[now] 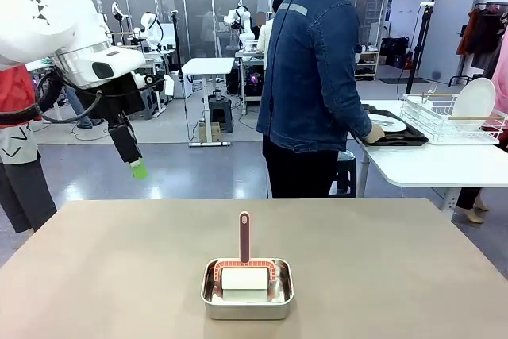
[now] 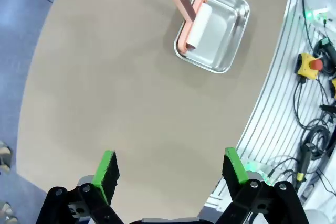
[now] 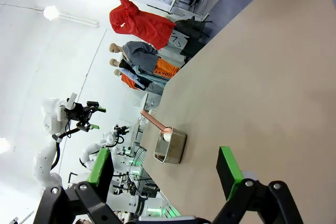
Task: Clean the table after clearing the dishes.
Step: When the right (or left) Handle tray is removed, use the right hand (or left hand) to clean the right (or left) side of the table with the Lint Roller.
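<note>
Centrally on table (image 1: 111,275), steel pan (image 1: 246,311) holds roller (image 1: 244,237)

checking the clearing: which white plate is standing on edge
The plate in the wire rack stands on edge; the other plate lies flat on the dark tray beside it.

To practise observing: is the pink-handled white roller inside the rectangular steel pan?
Inside: the roller lies in the steel pan, handle rising past its rim.

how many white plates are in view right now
2. A flat plate lies on the dark tray by the person's hand on the white side table; an upright plate stands in the wire rack. Others may be hidden behind the person.
</note>
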You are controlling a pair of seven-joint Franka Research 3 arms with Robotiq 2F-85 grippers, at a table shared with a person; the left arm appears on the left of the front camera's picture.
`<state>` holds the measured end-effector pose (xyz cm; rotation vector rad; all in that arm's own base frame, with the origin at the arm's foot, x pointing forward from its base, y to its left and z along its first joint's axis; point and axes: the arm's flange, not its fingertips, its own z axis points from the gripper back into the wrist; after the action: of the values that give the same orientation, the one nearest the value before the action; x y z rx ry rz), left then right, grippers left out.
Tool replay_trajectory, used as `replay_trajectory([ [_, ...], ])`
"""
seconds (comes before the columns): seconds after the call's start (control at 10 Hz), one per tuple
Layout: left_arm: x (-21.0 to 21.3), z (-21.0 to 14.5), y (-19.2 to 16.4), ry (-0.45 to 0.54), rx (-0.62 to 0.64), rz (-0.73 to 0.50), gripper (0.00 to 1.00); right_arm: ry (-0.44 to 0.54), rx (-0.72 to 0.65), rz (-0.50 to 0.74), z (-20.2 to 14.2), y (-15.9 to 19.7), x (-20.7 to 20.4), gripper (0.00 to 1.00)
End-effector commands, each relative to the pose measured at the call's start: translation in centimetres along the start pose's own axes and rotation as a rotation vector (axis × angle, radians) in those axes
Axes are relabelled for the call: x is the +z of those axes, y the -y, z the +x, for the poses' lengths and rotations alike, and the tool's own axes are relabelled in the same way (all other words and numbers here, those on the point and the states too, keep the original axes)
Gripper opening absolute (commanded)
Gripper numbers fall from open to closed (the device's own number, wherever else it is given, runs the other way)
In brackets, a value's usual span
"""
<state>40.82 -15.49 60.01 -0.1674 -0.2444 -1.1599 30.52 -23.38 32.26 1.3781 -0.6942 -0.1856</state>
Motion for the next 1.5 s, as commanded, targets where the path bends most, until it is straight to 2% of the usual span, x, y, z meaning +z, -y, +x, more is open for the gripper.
replay_trajectory([
  [0.0,1.3,-0.3,0.2,-0.004,0.018,0.016,1.00,0.014,0.007,0.015,0.0,-0.3,0.0,1.00],
  [0.2,0.5,-0.1,-0.1,0.007,0.004,0.006,1.00,0.014,0.007,0.015,0.0,-0.3,0.0,1.00],
  [0.3,-0.5,1.9,0.3,-0.031,-0.157,0.009,1.00,0.014,0.007,0.015,0.0,-0.3,0.0,1.00],
  [0.4,-1.4,3.9,0.6,0.013,-0.266,-0.001,1.00,0.014,0.007,0.015,0.0,-0.3,0.0,1.00],
  [0.6,-5.1,8.0,0.5,-0.054,-0.342,-0.035,1.00,0.014,0.007,0.015,0.0,-0.3,0.0,1.00],
  [0.9,-9.9,12.3,0.4,-0.093,-0.423,-0.100,1.00,0.014,0.007,0.015,0.0,-0.3,0.0,1.00],
  [1.3,-14.9,15.1,-0.1,-0.069,-0.382,-0.170,1.00,0.014,0.007,0.015,0.0,-0.3,0.0,1.00],
  [1.4,-15.9,15.9,0.0,-0.098,-0.389,-0.166,1.00,0.014,0.007,0.015,0.0,-0.3,0.0,1.00],
])
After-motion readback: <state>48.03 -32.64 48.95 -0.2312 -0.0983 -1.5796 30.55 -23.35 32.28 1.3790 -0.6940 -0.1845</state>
